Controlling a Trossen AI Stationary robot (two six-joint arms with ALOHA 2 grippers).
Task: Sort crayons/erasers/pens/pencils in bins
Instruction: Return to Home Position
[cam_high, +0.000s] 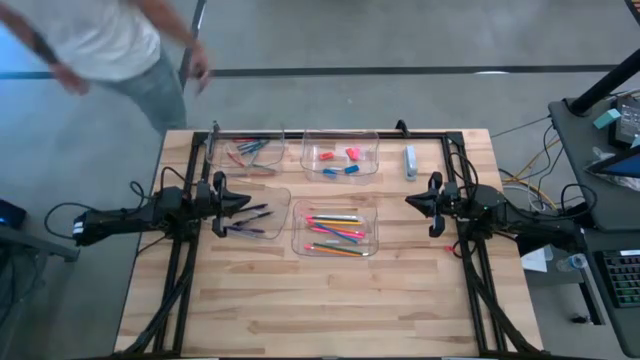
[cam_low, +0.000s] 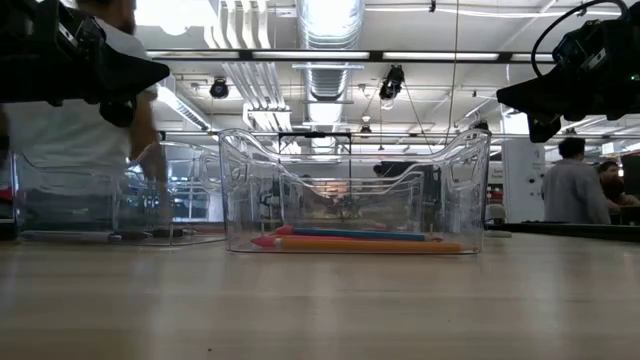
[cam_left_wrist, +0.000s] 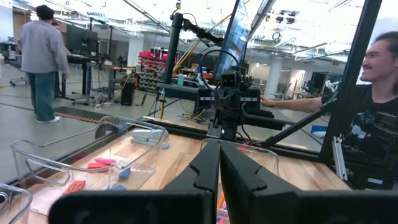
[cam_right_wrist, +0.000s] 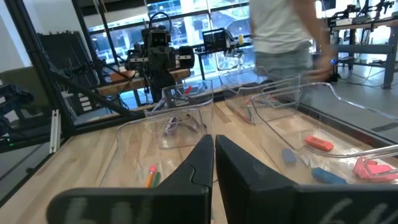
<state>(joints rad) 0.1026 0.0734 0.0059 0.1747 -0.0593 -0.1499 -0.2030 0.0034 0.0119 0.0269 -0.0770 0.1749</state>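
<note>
High view: the left gripper (cam_high: 246, 203) and right gripper (cam_high: 409, 201), both pinched together and empty, flank the bins (cam_high: 335, 229). Pencils (cam_high: 335, 235) fill the nearest.

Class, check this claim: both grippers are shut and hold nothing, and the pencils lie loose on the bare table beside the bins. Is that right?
Not quite. The left gripper and right gripper are shut and hold nothing, but the high view shows the pencils lying inside a clear bin, not on the bare table.
</note>
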